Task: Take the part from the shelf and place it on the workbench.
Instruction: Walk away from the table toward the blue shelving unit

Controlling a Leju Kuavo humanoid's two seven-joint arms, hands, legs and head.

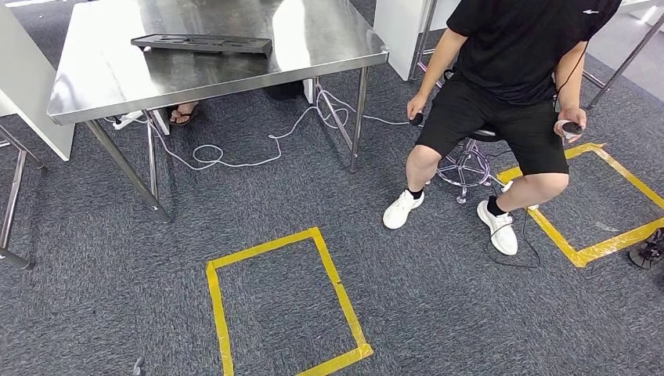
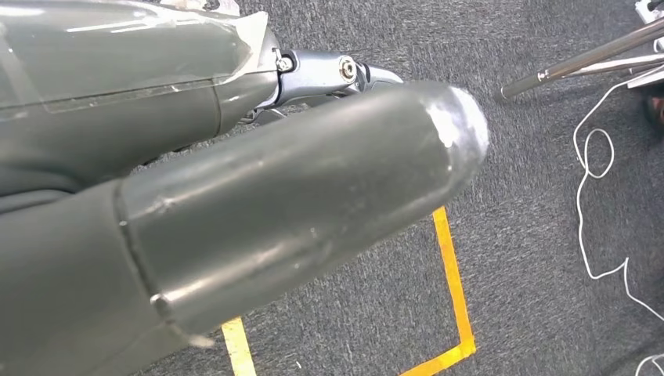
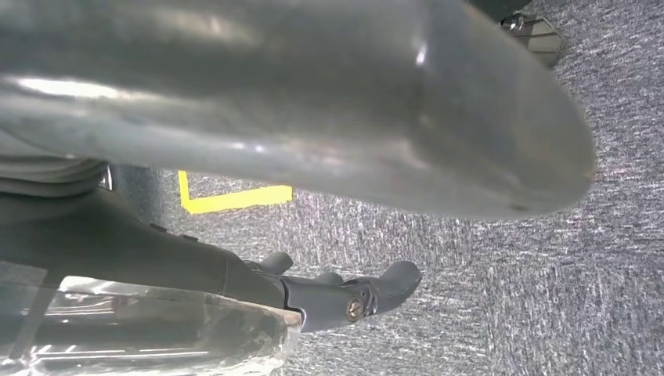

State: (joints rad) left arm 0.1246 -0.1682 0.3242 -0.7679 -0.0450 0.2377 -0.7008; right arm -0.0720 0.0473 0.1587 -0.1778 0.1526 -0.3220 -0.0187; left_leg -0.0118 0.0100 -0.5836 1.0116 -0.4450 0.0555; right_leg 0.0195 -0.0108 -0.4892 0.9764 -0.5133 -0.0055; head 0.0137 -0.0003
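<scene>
A steel workbench (image 1: 235,74) stands at the far left of the head view. A flat black tray-like piece (image 1: 202,43) lies on its far side. My left hand (image 2: 297,196) hangs over the grey carpet, its thick thumb stretched out and its darker fingers (image 2: 344,70) behind it, with nothing in it. My right hand (image 3: 313,133) also hangs above the carpet, its fingers (image 3: 352,296) apart from the thumb and holding nothing. No shelf is visible.
A person (image 1: 509,70) in black sits on a stool (image 1: 466,166) to the right of the bench. A white cable (image 1: 235,160) loops on the floor under the bench. Yellow tape squares (image 1: 282,305) (image 1: 603,235) mark the carpet. A sandalled foot (image 1: 184,115) shows beneath the bench.
</scene>
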